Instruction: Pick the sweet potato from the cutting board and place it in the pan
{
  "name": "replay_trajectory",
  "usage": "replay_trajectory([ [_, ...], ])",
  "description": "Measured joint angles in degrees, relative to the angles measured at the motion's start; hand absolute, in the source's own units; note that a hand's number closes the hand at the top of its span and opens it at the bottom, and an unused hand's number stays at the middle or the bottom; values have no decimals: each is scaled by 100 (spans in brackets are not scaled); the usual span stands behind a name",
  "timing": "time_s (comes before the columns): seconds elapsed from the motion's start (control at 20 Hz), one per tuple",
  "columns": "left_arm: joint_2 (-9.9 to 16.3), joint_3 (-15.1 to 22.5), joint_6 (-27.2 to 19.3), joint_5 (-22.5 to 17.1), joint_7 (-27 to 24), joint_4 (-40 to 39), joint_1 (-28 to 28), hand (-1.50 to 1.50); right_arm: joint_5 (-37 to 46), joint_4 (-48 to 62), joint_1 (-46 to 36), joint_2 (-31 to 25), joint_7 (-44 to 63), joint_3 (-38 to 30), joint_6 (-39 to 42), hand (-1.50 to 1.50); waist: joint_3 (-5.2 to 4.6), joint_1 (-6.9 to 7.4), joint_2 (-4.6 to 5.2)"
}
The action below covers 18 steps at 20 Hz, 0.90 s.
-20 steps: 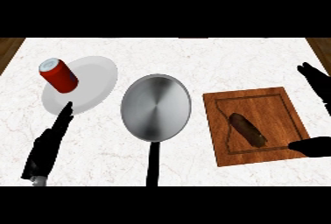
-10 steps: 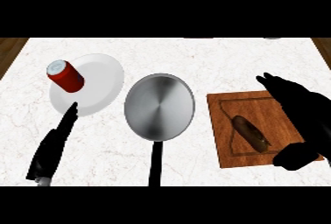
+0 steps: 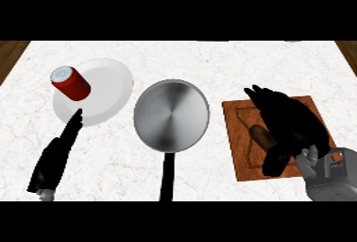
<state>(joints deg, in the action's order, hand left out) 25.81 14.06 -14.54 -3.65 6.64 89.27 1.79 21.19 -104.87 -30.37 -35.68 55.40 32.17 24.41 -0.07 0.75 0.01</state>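
Two hands are in your head view. Your right hand [image 3: 289, 125] lies over the cutting board [image 3: 241, 142] at the right of the counter [image 3: 209, 61], its fingers [image 3: 261, 97] straight and spread, covering most of the sweet potato [image 3: 262, 135]; only the potato's left end shows, lying on the board. You cannot tell whether the hand touches it. The thumb points down toward the board's near edge. Your left hand [image 3: 55, 158] rests low at the left, fingers straight, tips just at the near rim of the white plate [image 3: 111, 90]. A red can [image 3: 70, 83] stands upright on that plate. The steel pan [image 3: 171, 116] sits between plate and board, its black handle running toward you
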Motion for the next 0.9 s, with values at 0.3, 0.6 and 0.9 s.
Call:
replay_trajectory([
  [0.3,-43,-51,31,43,80,-25,-92,0,25,597,-295,231,194,363,370,-150,-4,-5,-3],
  [0.6,-86,-86,92,90,-10,2,15,0,166,1072,-355,531,323,578,583,-150,-2,-24,-8],
  [0.9,-183,-113,79,178,-95,46,148,0,398,1453,-353,835,377,679,754,-150,1,-33,-10],
])
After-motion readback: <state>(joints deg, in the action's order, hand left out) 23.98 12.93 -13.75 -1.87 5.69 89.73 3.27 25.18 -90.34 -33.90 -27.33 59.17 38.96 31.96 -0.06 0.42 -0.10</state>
